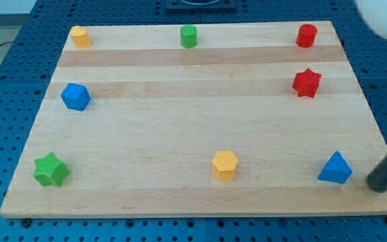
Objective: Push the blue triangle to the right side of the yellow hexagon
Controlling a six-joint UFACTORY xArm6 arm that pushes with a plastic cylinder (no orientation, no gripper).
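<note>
The blue triangle (335,168) lies near the view's bottom right corner of the wooden board (193,114). The yellow hexagon (225,165) lies at the bottom, right of centre, well to the left of the triangle. My tip (379,186) comes in from the right edge as a dark rod. It sits just right of the blue triangle and slightly lower, with a small gap between them.
A yellow block (80,36), a green cylinder (189,36) and a red cylinder (306,35) stand along the top. A red star (307,83) is at the right, a blue block (76,97) at the left, a green star (51,170) at the bottom left.
</note>
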